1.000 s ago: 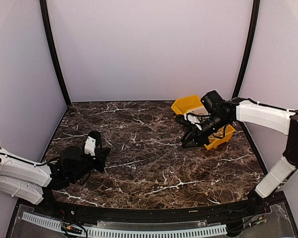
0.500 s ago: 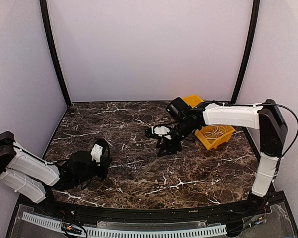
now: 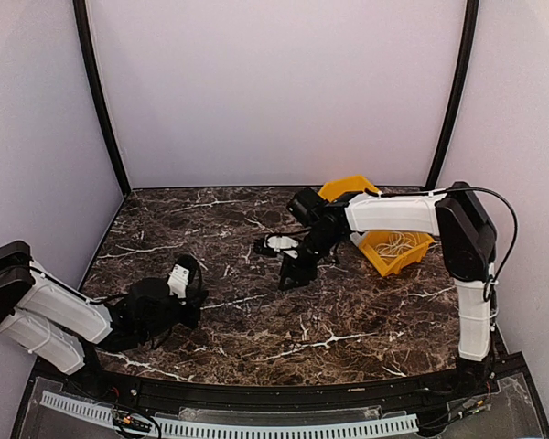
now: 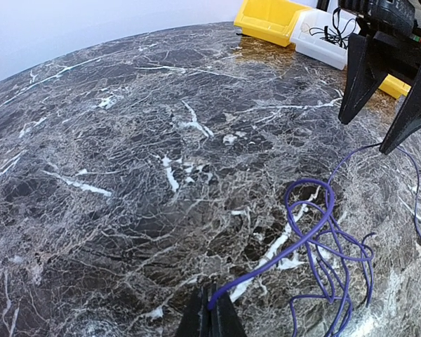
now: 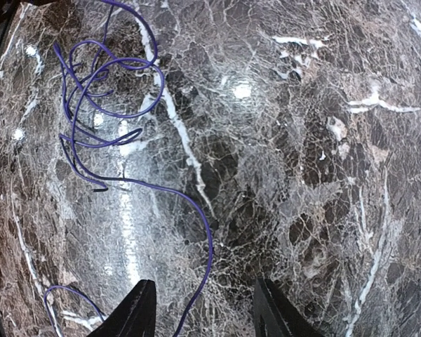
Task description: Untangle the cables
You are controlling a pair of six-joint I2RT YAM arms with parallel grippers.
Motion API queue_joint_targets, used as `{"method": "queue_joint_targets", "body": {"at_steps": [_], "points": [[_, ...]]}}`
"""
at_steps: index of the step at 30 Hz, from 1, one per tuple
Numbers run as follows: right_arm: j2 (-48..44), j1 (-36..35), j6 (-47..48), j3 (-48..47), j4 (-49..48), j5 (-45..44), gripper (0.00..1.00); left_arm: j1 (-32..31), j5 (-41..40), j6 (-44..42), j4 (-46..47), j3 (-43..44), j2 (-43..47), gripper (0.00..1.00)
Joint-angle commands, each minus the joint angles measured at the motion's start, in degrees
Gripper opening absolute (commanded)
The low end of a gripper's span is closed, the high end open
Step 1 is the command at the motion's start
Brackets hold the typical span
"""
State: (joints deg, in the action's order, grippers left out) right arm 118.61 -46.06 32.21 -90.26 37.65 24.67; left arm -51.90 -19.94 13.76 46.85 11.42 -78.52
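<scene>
Currently, the right gripper stands well away from the yellow plastic bin, on the side of the bin that faces the left arm; one second earlier it was just beside that bin, so the arm has moved a short way across the dark, white-veined marble tabletop within that interval. Its two black wedge-shaped fingers stand apart, gripping nothing, and they straddle a single strand of the thin purple cable that runs up from between them into the coils. The left gripper, farther still from the bin, is clenched on the other end of the same cable and has moved lower. The cable is a slender, round, flexible cord with a smooth jacket; between the two grippers it lies in several loose overlapping loops, some lifting off the surface, with no tight knot visible. The tabletop is hard, flat and glossy, showing lamp reflections, so it probably offers little friction to hold the cord. The change suggests that the right gripper is back from the bin to pick up the purple cable and carry it there: one end is anchored, and the right gripper is placed for a second grasp.
</scene>
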Motion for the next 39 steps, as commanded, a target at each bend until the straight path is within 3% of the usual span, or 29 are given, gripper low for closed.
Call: {"method": "queue_joint_targets", "body": {"at_steps": [1, 7, 11, 12, 20, 28, 39], "points": [[3.25, -0.01, -3.1, -1.84, 2.68, -1.78, 0.48, 0.22, 0.56, 0.64, 2.49, 0.19, -0.92, 0.0], [5.45, 0.1, -4.81, -4.83, 6.63, -0.49, 0.43, 0.26, 0.27, 0.59, 2.4, -0.36, -0.69, 0.0], [4.64, 0.37, -4.17, -7.88, 10.36, -0.13, 0.04, 0.26, -0.35, 1.08, 1.67, -0.64, 0.08, 0.0], [3.79, 0.76, -4.02, -8.9, 11.11, -0.48, 0.0, 0.24, -0.49, 1.3, 0.81, -0.57, 0.15, 0.0], [-8.73, 10.2, -5.5, -17.37, 10.26, 4.22, 0.0, 0.22, -6.2, 8.94, -9.55, -0.68, 2.29, 0.0], [-17.61, 21.57, -7.5, -22.33, 1.79, 4.09, 0.0, 0.22, -13.87, 25.87, -21.74, -0.62, 4.98, 0.0], [-20.15, 25.21, -7.82, -25.3, -8.16, 0.79, 0.0, 0.23, -14.64, 28.51, -26.41, 0.34, 5.79, 0.0]]}}
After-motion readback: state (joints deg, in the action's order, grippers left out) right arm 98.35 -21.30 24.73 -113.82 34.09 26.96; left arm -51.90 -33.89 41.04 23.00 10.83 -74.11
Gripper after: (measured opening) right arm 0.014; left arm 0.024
